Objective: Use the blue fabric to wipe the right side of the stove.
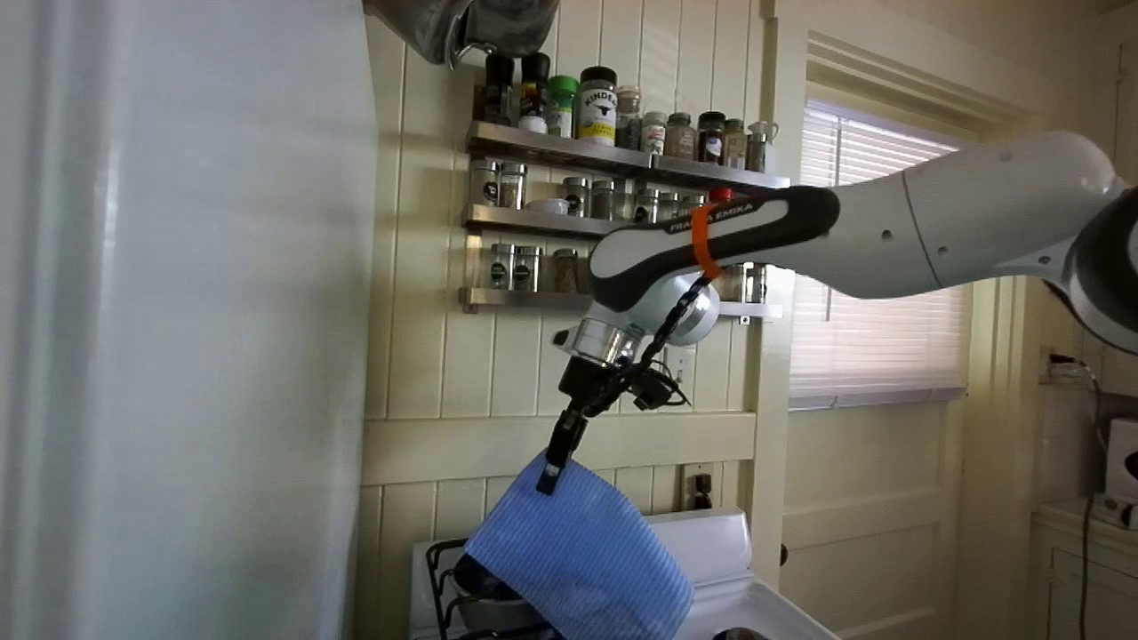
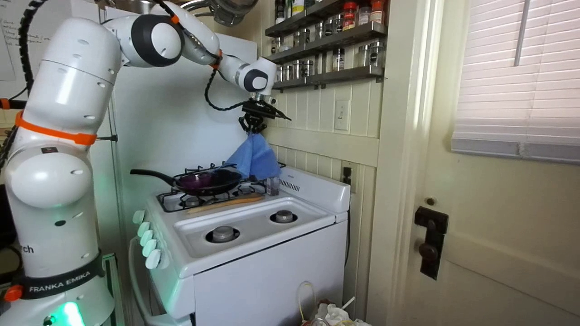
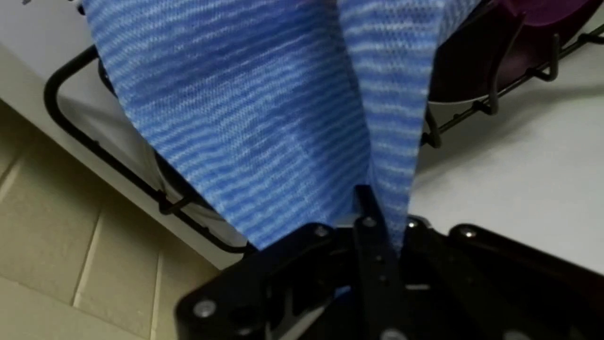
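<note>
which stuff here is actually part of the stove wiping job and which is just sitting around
For the job:
blue fabric, hanging from the tool
tool, gripping the fabric by its upper part
stove, whose right side is to be wiped

Just lying about:
frying pan on the stove top
wooden piece beside the pan
spice jars on the wall shelves

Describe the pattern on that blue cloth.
The blue cloth has narrow stripes in lighter and darker blue, clearest in the wrist view.

A frying pan (image 2: pixel 208 183) sits on the stove (image 2: pixel 256 226); right of it in an exterior view, a cloth (image 2: pixel 257 157) hangs from the claw (image 2: pixel 253 130).
</note>
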You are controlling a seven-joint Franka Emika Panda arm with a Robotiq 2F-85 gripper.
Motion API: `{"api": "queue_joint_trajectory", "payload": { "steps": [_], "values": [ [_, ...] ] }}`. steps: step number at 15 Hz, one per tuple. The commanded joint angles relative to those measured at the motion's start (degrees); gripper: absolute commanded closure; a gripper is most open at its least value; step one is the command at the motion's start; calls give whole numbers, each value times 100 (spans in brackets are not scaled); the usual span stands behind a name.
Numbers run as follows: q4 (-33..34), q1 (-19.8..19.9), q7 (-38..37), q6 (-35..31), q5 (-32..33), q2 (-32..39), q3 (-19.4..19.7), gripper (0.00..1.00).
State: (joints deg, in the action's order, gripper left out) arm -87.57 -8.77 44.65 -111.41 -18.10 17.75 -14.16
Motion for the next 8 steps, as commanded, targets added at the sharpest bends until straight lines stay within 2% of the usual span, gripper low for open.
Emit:
{"api": "queue_joint_trajectory", "payload": {
  "steps": [1,4,8],
  "values": [
    [-1069,65,170,-402,-94,-1105,-34,100],
    [-1869,-58,-527,-1005,149,-2018,93,100],
    [-2941,-77,-1577,-1445,453,-3225,204,100]
  ]
}}
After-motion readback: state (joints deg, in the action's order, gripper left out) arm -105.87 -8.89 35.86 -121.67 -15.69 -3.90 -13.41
